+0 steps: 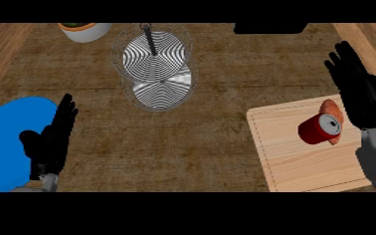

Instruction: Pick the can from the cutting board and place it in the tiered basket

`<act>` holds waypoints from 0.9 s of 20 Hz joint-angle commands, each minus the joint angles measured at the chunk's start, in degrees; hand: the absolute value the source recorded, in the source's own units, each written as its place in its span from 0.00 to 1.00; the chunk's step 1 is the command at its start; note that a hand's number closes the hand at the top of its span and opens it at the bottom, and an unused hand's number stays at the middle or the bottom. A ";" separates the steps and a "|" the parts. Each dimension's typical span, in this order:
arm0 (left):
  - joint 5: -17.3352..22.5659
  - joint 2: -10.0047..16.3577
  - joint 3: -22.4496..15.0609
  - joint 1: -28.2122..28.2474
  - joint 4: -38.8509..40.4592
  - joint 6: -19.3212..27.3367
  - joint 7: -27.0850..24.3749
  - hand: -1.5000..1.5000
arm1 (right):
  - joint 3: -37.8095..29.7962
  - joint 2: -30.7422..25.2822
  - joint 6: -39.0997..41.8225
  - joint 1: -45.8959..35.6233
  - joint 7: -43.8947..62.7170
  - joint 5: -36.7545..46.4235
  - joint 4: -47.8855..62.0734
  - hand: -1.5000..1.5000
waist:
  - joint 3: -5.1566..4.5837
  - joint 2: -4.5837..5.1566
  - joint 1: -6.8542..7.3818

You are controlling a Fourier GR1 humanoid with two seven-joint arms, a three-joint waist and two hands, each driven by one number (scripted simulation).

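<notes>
Brown table (220, 104), cutting board (294, 164) at its right, blue plate (18, 129) far left, tiered basket (156, 64) up top. Right robot hand (356, 92), fingers straight and apart, is just beside the red can (317, 129) lying on the board. Left robot hand (53, 139) is open too, over the plate.

Brown counter (228, 74): cutting board (290, 167), tiered basket (158, 87), blue plate (16, 129), white pot (88, 33).

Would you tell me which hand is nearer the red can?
The right hand, open right next to the can on the cutting board; the left hand is far off over the blue plate.
</notes>
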 commanded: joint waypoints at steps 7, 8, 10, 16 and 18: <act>-1.41 -4.64 -8.21 -7.00 -1.17 -10.74 -3.38 0.50 | 4.32 -2.94 -16.21 -3.60 -0.04 21.10 15.74 0.00 | -0.42 2.05 1.36; -0.96 -4.68 -8.35 -6.48 1.60 -14.02 -6.28 0.50 | 0.59 6.88 -20.22 -8.53 0.12 15.00 19.98 0.00 | 0.11 1.61 2.42; -1.18 -5.66 -8.30 -6.93 2.16 -14.06 -5.21 0.50 | -3.09 12.99 -17.73 -7.69 -10.21 10.07 20.20 0.00 | 0.25 1.07 1.54; -2.09 -7.52 -7.10 -8.11 4.82 -15.34 -6.85 0.50 | 3.08 7.85 -21.91 -8.55 -9.52 21.90 15.41 0.00 | 0.12 0.61 0.78; -1.19 -5.14 -5.40 -8.91 5.00 -17.00 -6.55 0.50 | 4.17 -0.80 -18.46 -8.93 0.54 23.72 12.21 0.00 | 0.02 0.36 0.18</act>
